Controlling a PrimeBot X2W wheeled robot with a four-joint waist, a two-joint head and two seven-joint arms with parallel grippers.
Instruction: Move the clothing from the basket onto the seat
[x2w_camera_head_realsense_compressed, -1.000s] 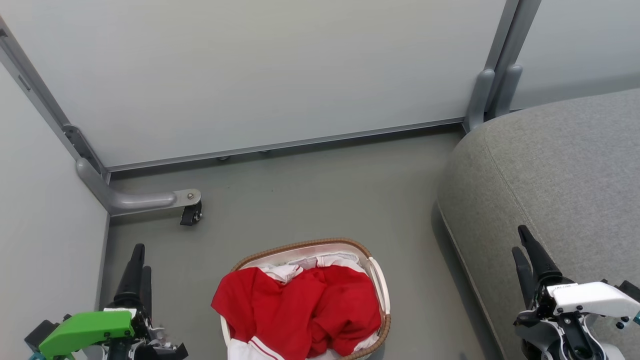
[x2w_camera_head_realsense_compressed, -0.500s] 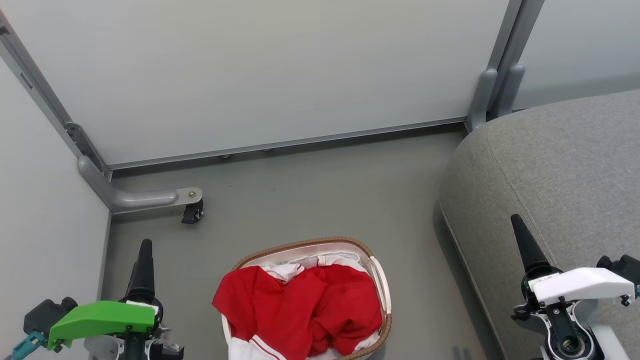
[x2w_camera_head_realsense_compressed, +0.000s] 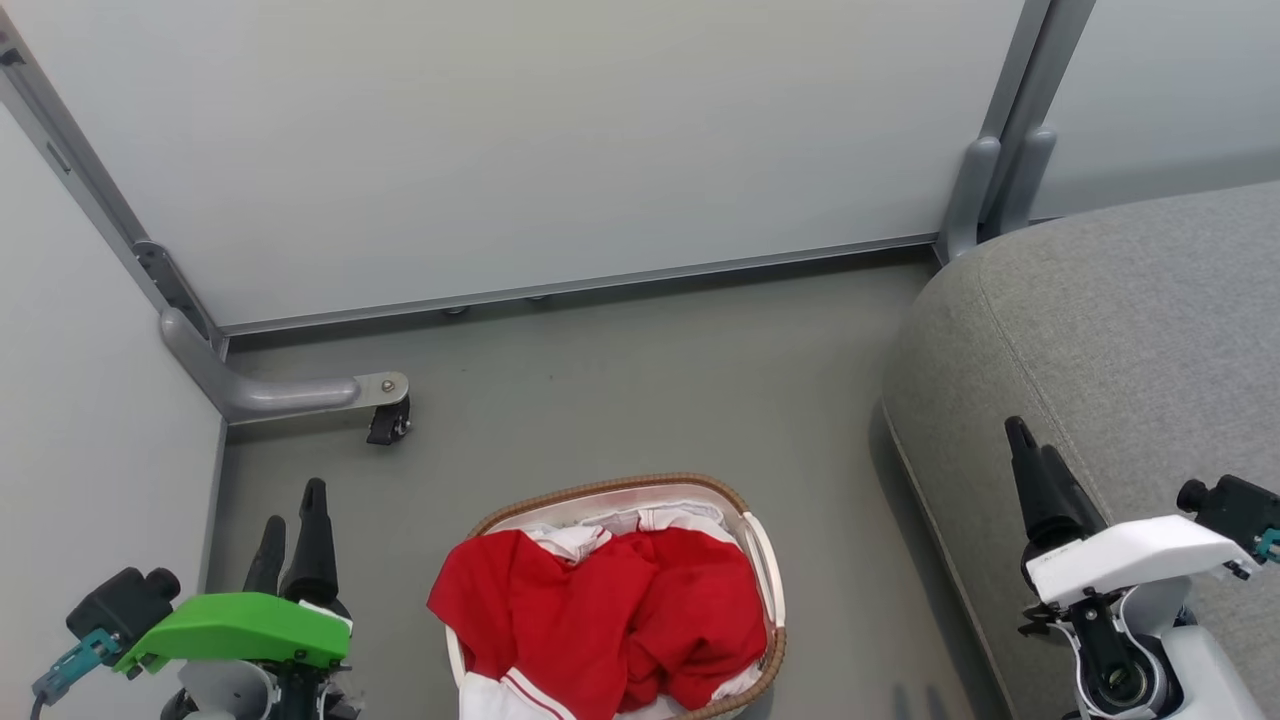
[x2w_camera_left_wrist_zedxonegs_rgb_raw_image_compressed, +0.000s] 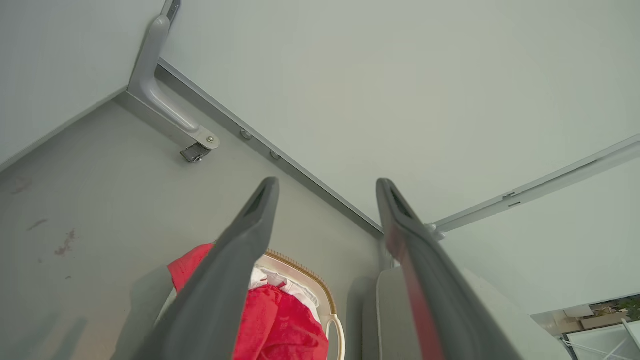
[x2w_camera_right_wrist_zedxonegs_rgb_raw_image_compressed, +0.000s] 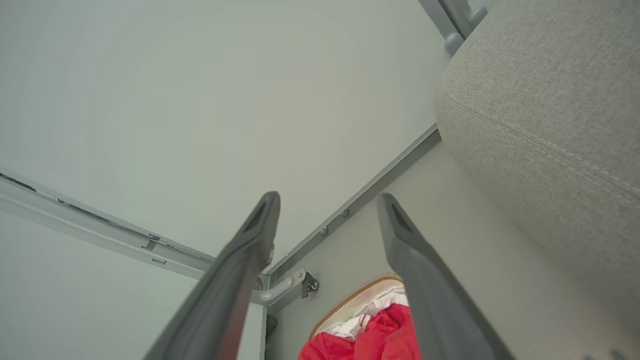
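The clothing (x2w_camera_head_realsense_compressed: 600, 610), red jerseys with white trim, lies heaped in the basket (x2w_camera_head_realsense_compressed: 620, 487) on the floor at the bottom middle, one corner hanging over the left rim. The grey seat (x2w_camera_head_realsense_compressed: 1130, 330) takes up the right side. My left gripper (x2w_camera_head_realsense_compressed: 295, 510) hovers open to the left of the basket, holding nothing. My right gripper (x2w_camera_head_realsense_compressed: 1032, 440) stands open over the seat's left side, right of the basket. In the left wrist view, the open left gripper (x2w_camera_left_wrist_zedxonegs_rgb_raw_image_compressed: 327, 182) has the clothing (x2w_camera_left_wrist_zedxonegs_rgb_raw_image_compressed: 280, 320) below it. The right wrist view shows the open right gripper (x2w_camera_right_wrist_zedxonegs_rgb_raw_image_compressed: 328, 196), the clothing (x2w_camera_right_wrist_zedxonegs_rgb_raw_image_compressed: 370, 340) and the seat (x2w_camera_right_wrist_zedxonegs_rgb_raw_image_compressed: 550, 125).
Pale wall panels close off the back and left. A grey metal foot (x2w_camera_head_realsense_compressed: 300, 398) with a black caster (x2w_camera_head_realsense_compressed: 385, 425) juts out from the left corner. Grey posts (x2w_camera_head_realsense_compressed: 985, 190) stand behind the seat. Bare grey floor (x2w_camera_head_realsense_compressed: 640, 380) lies between the basket and the back wall.
Both grippers have moved a little in the head view. The left one has shifted right and turned so both fingers show; the right one has shifted left. The clothing has not moved.
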